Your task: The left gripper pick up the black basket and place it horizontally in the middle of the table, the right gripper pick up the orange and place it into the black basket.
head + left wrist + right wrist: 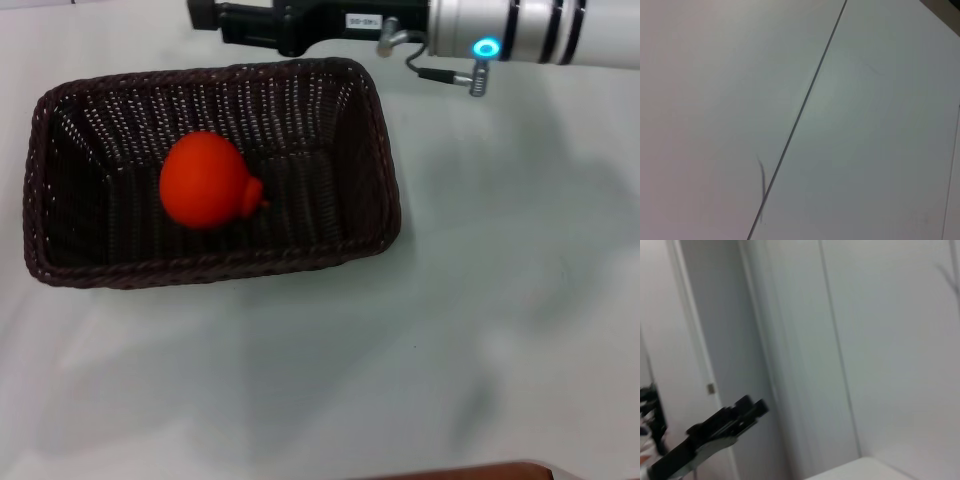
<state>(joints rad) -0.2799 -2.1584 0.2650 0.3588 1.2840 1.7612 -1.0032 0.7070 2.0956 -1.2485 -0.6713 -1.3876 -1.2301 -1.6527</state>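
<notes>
The black basket point(375, 190) lies lengthwise across the white table point(480, 330), left of the middle in the head view. The orange point(205, 182) rests inside it on the woven floor, its tapered end pointing right. My right arm reaches in from the top right, and the right gripper point(215, 18) is above and beyond the basket's far rim, apart from the orange, with nothing seen in it. A black arm tip, my left gripper point(747, 407), shows far off in the right wrist view. It is not in the head view.
The left wrist view shows only a white surface with a thin dark seam point(800, 110). The right wrist view shows pale wall panels point(850, 340). A brown edge point(470, 470) runs along the table's near side.
</notes>
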